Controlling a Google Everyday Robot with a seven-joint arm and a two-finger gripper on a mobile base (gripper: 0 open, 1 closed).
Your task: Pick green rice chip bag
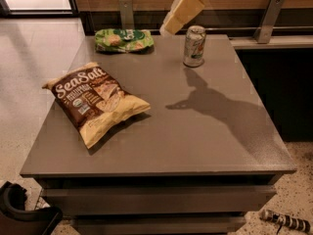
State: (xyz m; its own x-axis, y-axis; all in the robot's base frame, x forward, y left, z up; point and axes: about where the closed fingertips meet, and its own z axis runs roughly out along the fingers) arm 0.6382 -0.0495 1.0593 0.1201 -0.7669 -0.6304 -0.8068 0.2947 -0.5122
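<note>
The green rice chip bag (123, 39) lies flat at the far left edge of the grey table (195, 131). It is bright green with pictures of tan chips. My gripper (168, 28) hangs in the air above the far middle of the table, to the right of the green bag and just left of the can. Its cream-coloured body slants down to the left. It is apart from the bag and holds nothing that I can see.
A larger brown-and-cream "Sea Salt" chip bag (95, 102) lies on the left half of the table. A silver drink can (194, 45) stands upright at the far middle. A wooden wall with metal brackets (266, 18) runs behind the table.
</note>
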